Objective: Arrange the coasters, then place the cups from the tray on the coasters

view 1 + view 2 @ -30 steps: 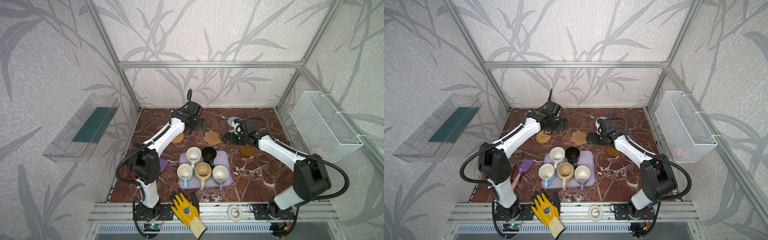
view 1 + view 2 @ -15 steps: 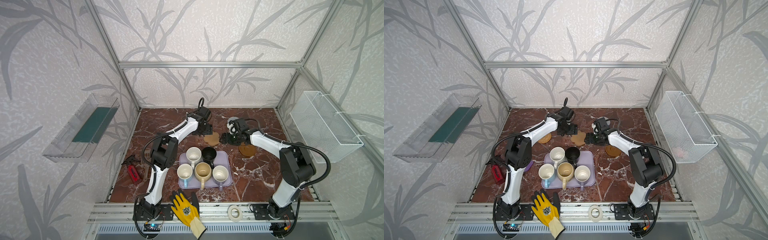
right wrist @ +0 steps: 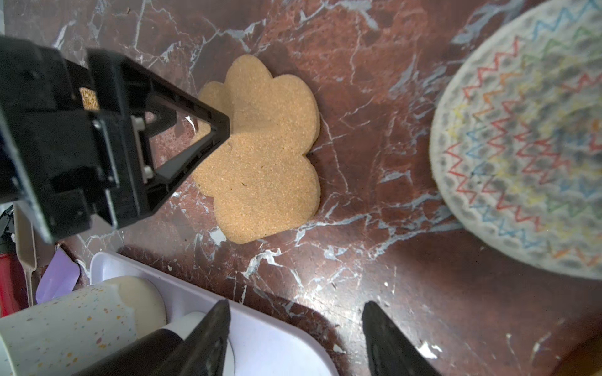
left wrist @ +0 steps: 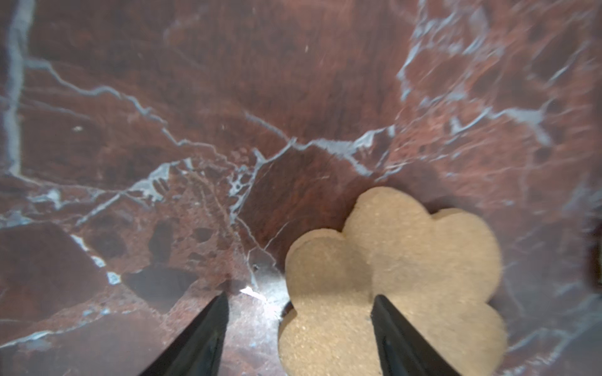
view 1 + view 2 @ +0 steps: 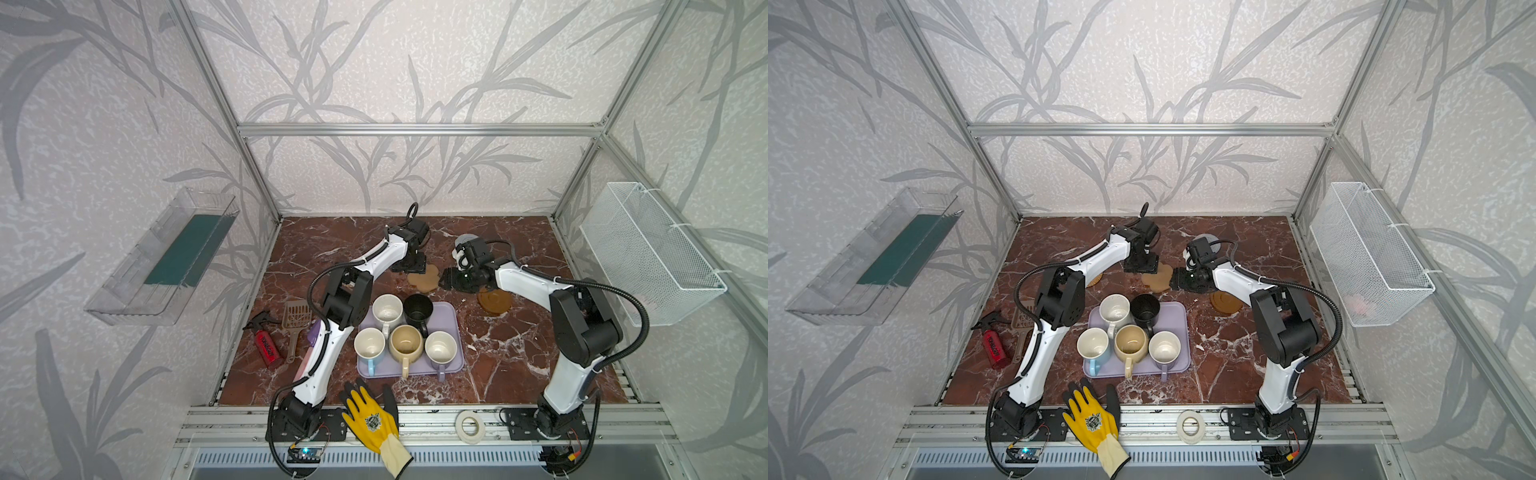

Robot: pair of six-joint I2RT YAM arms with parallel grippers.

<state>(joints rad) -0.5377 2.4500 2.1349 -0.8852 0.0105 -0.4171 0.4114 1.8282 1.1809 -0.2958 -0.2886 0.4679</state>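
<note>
Just beyond the tray's (image 5: 446, 320) far rim, behind the black mug (image 5: 418, 309), the tan paw coaster (image 5: 424, 281) lies flat on the marble. Its long axis runs from the broad pad end, the end nearer the tray, to the toe lobes, which point away from the tray.

The left gripper (image 4: 299, 297) stands over the toe end with its fingers apart. One fingertip (image 4: 382, 315) is above the coaster and the other above bare marble, so nothing is clamped. The right gripper (image 3: 295, 306) hangs low beside the coaster, also past the tray's far rim. Its fingers are apart too, with only marble and the tray's corner showing between them.

The brown rimmed disc (image 5: 493, 300) lies off the tray's far right corner, and the grey-blue woven coaster (image 3: 527, 146) lies farther from the tray. The orange rattan coaster (image 5: 1094, 279) is half hidden under the left arm.

All five mugs stand upright on the tray. The handles of the light blue mug (image 5: 369, 347), the cream-yellow mug (image 5: 406, 344) and the lavender mug (image 5: 440, 347) point out over its near rim.
</note>
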